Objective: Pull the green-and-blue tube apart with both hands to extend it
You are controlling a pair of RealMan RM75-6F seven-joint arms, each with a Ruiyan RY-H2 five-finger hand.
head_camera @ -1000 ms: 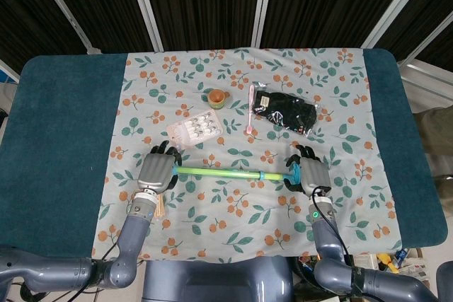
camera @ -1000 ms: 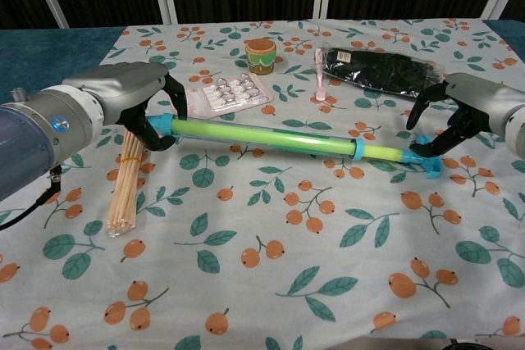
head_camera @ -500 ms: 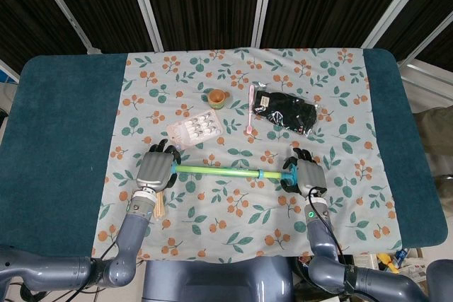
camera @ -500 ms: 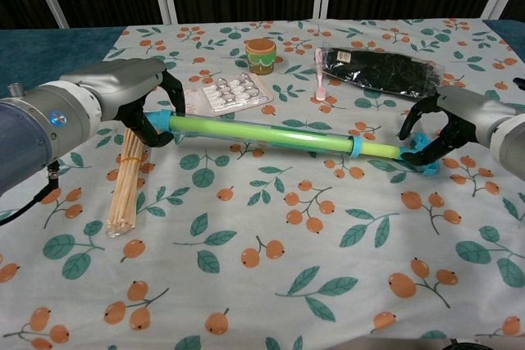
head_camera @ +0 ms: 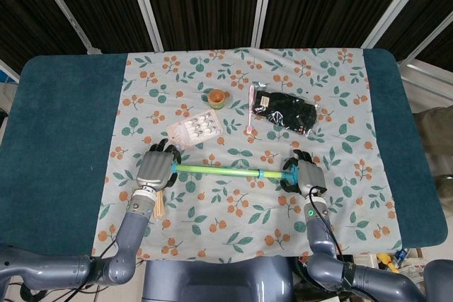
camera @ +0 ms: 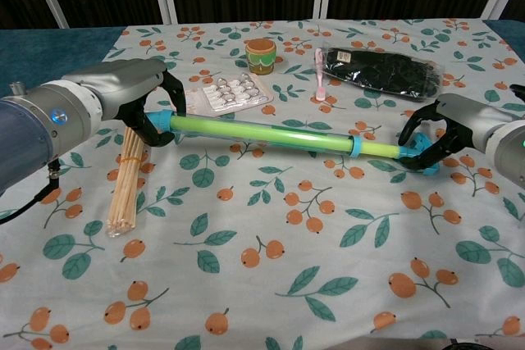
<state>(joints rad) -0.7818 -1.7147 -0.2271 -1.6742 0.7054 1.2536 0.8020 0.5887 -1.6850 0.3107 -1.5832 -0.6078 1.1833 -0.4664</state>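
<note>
The green-and-blue tube (camera: 271, 134) (head_camera: 226, 171) stretches across the cloth just above the table, with a blue collar toward its right end and a thinner green section past it. My left hand (camera: 143, 104) (head_camera: 157, 169) grips the tube's blue left end. Around the blue right end cap, my right hand (camera: 439, 137) (head_camera: 306, 177) has its fingers curled and holds it.
A bundle of wooden sticks (camera: 130, 182) lies under my left hand. Behind the tube sit a blister pack (camera: 228, 92), a small orange-green cup (camera: 261, 55), a pink spoon (camera: 319, 73) and a black bag (camera: 379, 70). Teal table margins (head_camera: 64, 132) flank the floral cloth.
My right hand has shifted slightly down with the tube's right end, and its fingers closed more tightly on the cap. The left hand stayed almost still.
</note>
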